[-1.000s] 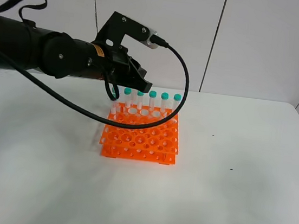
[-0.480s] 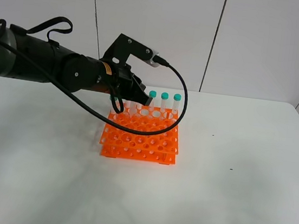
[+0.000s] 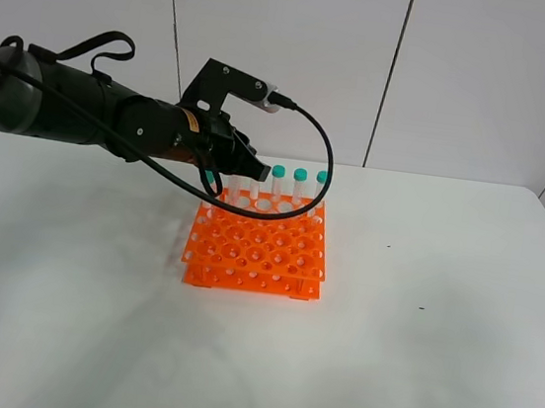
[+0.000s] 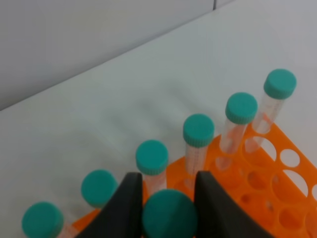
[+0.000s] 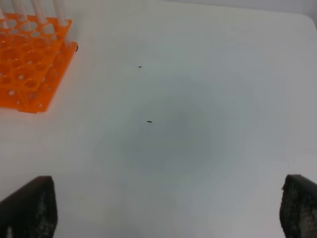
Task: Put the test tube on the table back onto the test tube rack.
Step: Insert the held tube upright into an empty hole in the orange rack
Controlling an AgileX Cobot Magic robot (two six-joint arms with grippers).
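Note:
My left gripper (image 4: 168, 198) is shut on the teal cap of the test tube (image 4: 169, 215), black fingers on both sides of it. It hangs just in front of a back row of several identical teal-capped tubes (image 4: 198, 130) standing in the orange test tube rack (image 4: 277, 191). In the exterior view the left gripper (image 3: 244, 173) hovers over the back left of the rack (image 3: 257, 252), and the held tube is hidden behind it. My right gripper (image 5: 163, 208) stands open above the bare white table (image 5: 173, 124), with nothing between its fingers.
Three capped tubes (image 3: 300, 176) show at the rack's back right in the exterior view. The left arm's black cable (image 3: 324, 186) loops over the rack's back edge. In the right wrist view the rack (image 5: 29, 74) lies far off from the right gripper. Small dark specks (image 5: 149, 121) mark the table.
The left gripper has come down and in over the rack's back left with the tube, now covering two caps that showed before. The rack has not moved.

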